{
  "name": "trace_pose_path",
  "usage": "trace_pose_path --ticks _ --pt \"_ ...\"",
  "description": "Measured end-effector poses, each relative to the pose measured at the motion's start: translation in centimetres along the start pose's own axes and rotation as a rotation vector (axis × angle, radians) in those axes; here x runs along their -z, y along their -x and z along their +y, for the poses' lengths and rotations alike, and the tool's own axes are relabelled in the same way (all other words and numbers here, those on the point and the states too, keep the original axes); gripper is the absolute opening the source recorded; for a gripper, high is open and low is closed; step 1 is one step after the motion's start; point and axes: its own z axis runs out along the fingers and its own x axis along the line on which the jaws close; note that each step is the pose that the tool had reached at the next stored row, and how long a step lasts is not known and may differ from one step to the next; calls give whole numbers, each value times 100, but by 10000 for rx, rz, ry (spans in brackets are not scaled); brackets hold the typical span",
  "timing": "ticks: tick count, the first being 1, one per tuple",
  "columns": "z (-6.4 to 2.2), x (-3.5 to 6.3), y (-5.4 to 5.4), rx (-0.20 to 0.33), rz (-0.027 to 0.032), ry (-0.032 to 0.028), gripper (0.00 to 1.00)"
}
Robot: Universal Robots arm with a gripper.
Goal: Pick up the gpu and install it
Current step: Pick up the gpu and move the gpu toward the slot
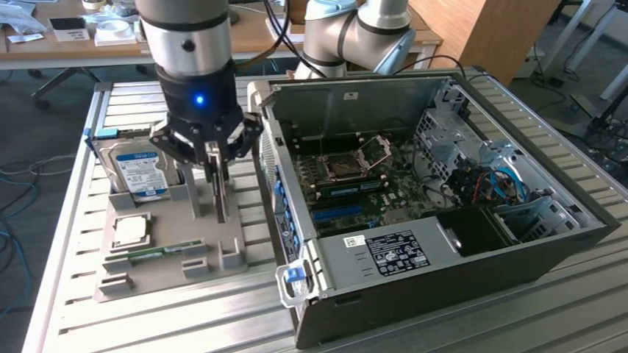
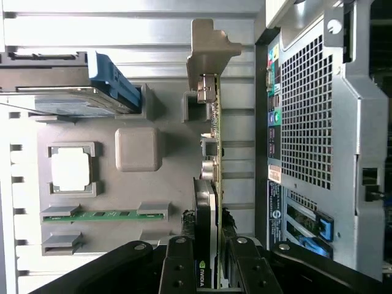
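Gripper (image 2: 211, 244) pointing straight down; clamped on the upright gpu (image 2: 206, 202) at the grey tray (image 2: 177, 165)

Gripper (image 1: 210, 207) astride the upright gpu (image 1: 222, 212) on the grey tray (image 1: 147, 273), beside the open computer case (image 1: 549, 254).

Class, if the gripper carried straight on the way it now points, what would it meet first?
The gpu, standing on edge in the gray holder, directly in line with the gripper; they already touch.

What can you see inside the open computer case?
A motherboard with an open processor socket, blue cables and a labelled gray box. Anything beneath that box is covered.
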Motion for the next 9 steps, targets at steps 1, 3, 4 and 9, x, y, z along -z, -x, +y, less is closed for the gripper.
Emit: trace_pose_path --ticks 1,3,4,9 --pt "1 37 1 0 0 0 27" --pt "4 107 3 0 0 -1 27" --pt "5 146 4 0 0 0 27" --pt "11 340 9 0 -1 0 27"
